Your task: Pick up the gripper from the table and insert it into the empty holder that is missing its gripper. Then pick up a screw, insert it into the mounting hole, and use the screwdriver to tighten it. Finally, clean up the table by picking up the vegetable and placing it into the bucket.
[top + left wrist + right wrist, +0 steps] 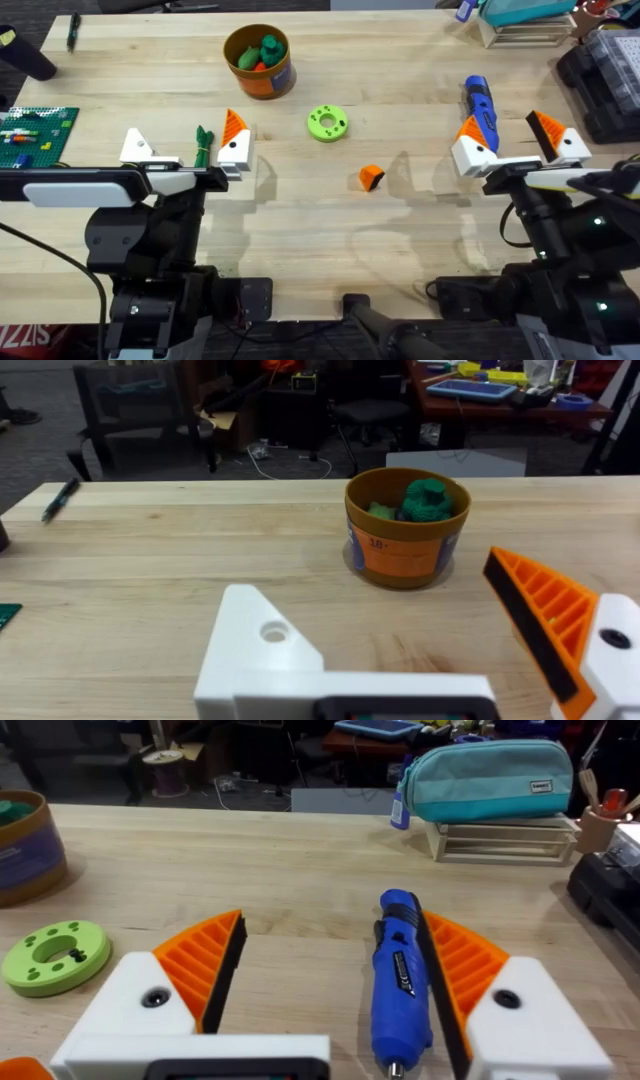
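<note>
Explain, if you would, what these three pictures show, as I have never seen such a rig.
Two robot arms sit at a wooden table. One picture looks down from above; the others come from a camera on each wrist. Both arms' jaws stand open, holding nothing. The left arm's bare white plastic finger mount lacks its pad; that small orange plastic wedge lies mid-table. A slim dark-green toy vegetable lies between the left jaws, a blue screwdriver between the right ones. Farther off stand a round orange tub and a lime-green ring disc.

Both arms black w/ white housings. Left gripper (185, 148): one white finger mount bare, other fitted w/ orange ribbed pad. Right gripper (518, 140): two orange pads.
</note>
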`<state>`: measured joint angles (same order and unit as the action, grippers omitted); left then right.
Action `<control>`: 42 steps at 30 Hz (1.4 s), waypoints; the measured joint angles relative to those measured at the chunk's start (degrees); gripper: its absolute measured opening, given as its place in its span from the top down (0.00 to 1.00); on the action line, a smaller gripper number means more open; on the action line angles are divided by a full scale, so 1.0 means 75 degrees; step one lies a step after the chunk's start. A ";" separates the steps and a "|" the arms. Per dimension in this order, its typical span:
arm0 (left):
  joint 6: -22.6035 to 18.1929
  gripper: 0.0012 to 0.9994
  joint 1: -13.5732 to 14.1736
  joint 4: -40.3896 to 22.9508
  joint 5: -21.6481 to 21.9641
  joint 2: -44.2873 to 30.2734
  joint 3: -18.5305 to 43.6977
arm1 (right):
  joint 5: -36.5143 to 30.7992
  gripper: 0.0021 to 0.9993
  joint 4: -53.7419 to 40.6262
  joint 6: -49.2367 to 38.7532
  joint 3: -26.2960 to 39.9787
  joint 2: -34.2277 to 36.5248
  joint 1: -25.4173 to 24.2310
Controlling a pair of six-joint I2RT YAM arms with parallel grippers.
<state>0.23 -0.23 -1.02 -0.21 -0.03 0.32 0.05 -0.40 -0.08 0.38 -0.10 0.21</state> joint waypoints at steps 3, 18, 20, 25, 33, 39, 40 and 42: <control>-0.0003 0.03 -0.0002 0.0000 0.0000 -0.0002 0.0000 | 0.0000 0.01 -0.0009 0.0000 0.0000 0.0000 0.0000; -0.0028 0.02 -0.0003 -0.1148 0.0010 -0.0007 0.0410 | -0.0013 0.01 -0.0390 -0.0020 0.0175 0.0004 0.0000; -0.0029 0.02 0.0000 -0.1886 0.0052 -0.0118 0.0911 | -0.0003 0.01 -0.0895 -0.0020 0.0450 0.0030 0.0000; -0.0156 0.02 -0.0003 -0.3236 0.0209 -0.1210 0.2658 | -0.0003 0.01 -0.1515 -0.0007 0.1366 0.0746 0.0000; -0.0331 0.02 -0.0003 -0.5787 0.0414 -0.4750 0.5704 | -0.0002 0.01 -0.3100 0.0200 0.3813 0.3416 0.0000; -0.1107 0.02 -0.0003 -0.7600 0.0638 -0.7439 0.7670 | -0.0003 0.01 -0.4432 0.0242 0.5738 0.5420 0.0000; -0.1221 0.02 -0.0003 -0.7734 0.0649 -0.7833 0.7874 | -0.0001 0.01 -0.4592 0.0242 0.5998 0.5671 0.0000; -0.1389 0.02 -0.0003 -0.7813 0.0679 -0.8545 0.8143 | -0.0003 0.01 -0.4972 0.0242 0.6478 0.6151 0.0000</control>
<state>-10.18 -0.25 -59.61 4.88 -64.12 61.39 0.03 -37.69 1.74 48.97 46.04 0.21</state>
